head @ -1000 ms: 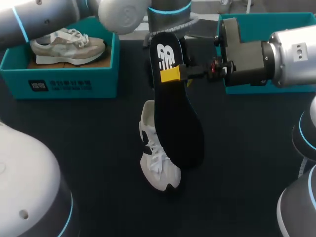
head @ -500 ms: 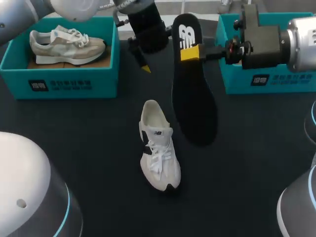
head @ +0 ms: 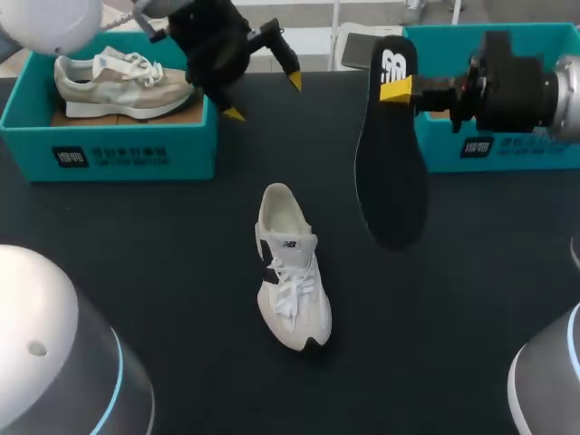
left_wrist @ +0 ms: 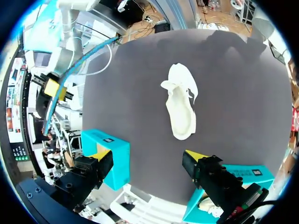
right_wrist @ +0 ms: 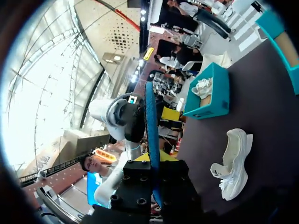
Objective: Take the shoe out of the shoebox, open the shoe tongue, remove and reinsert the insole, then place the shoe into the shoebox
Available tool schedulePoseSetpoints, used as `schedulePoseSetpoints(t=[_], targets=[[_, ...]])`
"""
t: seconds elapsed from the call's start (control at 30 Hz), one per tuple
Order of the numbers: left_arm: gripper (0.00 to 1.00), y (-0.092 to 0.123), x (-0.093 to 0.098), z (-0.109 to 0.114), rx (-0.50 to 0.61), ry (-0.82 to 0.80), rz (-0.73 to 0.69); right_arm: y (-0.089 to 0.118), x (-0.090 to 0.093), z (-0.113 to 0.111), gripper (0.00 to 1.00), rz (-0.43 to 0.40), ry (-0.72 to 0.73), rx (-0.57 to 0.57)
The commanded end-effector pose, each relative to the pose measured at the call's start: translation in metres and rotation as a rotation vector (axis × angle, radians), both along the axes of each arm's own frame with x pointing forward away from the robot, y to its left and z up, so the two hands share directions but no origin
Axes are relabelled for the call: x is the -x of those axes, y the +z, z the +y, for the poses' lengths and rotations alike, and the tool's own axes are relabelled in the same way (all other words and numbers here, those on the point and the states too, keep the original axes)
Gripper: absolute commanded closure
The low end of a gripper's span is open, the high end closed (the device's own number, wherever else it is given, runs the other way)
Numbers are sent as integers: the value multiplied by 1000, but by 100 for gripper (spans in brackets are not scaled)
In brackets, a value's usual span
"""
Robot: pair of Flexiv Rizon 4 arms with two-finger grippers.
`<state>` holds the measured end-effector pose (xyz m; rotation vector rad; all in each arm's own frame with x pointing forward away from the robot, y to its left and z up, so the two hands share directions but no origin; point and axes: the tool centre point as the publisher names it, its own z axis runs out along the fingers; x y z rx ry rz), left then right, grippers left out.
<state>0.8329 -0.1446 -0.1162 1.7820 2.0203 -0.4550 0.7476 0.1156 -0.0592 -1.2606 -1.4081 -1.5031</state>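
A white shoe [head: 288,272] [left_wrist: 180,107] [right_wrist: 233,158] lies on the black table at the middle, toe toward the front; it also shows ahead of both grippers. My right gripper [head: 396,89] is shut on the heel end of the black insole [head: 390,181], which hangs above the table to the shoe's right. In the right wrist view the insole [right_wrist: 150,121] stands edge-on between the fingers of the right gripper [right_wrist: 152,158]. My left gripper [head: 263,97] [left_wrist: 148,156] hangs open and empty at the back, beside the left shoebox [head: 109,145].
The left teal shoebox holds a beige shoe [head: 122,80]. A second teal shoebox [head: 507,145] stands at the back right, behind my right arm. Both boxes' corners [left_wrist: 114,158] [left_wrist: 238,175] flank the left gripper.
My right gripper has carried the insole to the right, off the shoe. My left arm has swung back and to the left, toward the left shoebox.
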Motion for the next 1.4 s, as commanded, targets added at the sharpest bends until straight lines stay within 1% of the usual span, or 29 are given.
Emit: schedulePoseSetpoints(t=[0.03, 0.1, 0.13, 0.17, 0.67, 0.7, 0.73, 0.77, 0.8, 0.83, 0.87, 0.9, 0.93, 1.07, 1.13, 1.27, 1.4], targets=[[0, 4, 14, 18, 376, -19, -64, -24, -16, 7, 100, 120, -67, 14], [0, 6, 16, 17, 377, -28, -59, -24, -16, 7, 100, 120, -67, 14], [0, 7, 16, 16, 355, -25, -40, -24, -16, 7, 100, 120, -67, 14], [0, 7, 15, 14, 310, -34, -44, -24, -16, 7, 100, 120, -67, 14], [0, 7, 15, 14, 310, -34, -44, -24, -16, 7, 100, 120, -67, 14], [0, 1, 19, 16, 433, -57, -35, -27, -20, 5, 100, 132, -90, -11], [0, -5, 23, 17, 481, -67, -19, -29, -25, 3, 100, 139, -108, -16], [0, -10, 26, 16, 546, -48, -54, -28, -30, 2, 100, 173, -138, -46], [0, -12, 30, 16, 616, -76, -55, -29, -36, 0, 100, 185, -165, -69], [0, -13, 31, 16, 649, -85, -68, -31, -40, -2, 100, 214, -174, -76], [0, -13, 32, 16, 717, -99, -102, -33, -45, -4, 100, 252, -186, -74], [0, -13, 33, 15, 740, -111, -105, -35, -50, -3, 100, 276, -176, -80], [0, -14, 33, 15, 788, -123, -128, -37, -55, -1, 100, 293, -171, -77], [0, -14, 31, 11, 882, -143, -131, -47, -69, 3, 100, 373, -168, -96], [0, -14, 32, 7, 893, -151, -147, -51, -77, 8, 100, 376, -151, -110], [0, -12, 34, -1, 921, -150, -134, -56, -93, 21, 100, 387, -106, -113], [0, -15, 37, -8, 931, -160, -125, -63, -104, 32, 100, 402, -58, -112]])
